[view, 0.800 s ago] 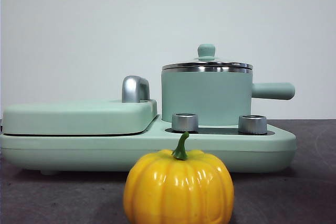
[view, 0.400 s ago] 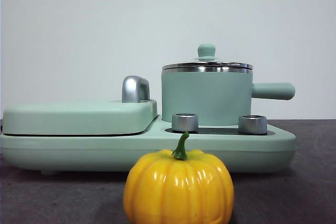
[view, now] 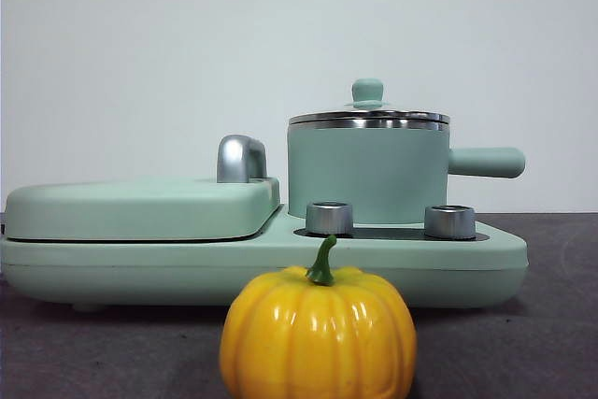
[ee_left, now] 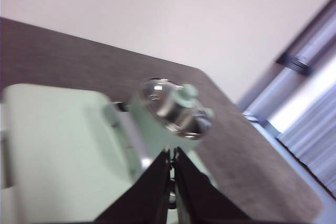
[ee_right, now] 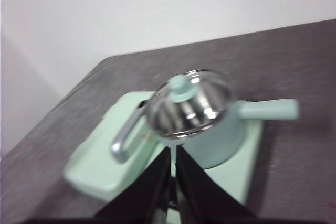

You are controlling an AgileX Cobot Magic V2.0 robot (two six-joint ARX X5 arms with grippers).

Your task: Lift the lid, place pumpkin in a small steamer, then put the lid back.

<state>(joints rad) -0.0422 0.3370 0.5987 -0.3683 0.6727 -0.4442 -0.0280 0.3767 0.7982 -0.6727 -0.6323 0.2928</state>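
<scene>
No readable text, label, brand or number anywhere.

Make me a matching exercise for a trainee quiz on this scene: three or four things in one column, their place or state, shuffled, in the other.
Things:
1. lid
2. pumpkin
3. small steamer
4. left gripper

Places or states:
A. on the table, in front of the cooker
B. shut, holding nothing
C. resting on the pot's rim
D. standing on the cooker, behind two steel dials

Pairs: 1-C, 2-A, 3-D, 4-B
</scene>
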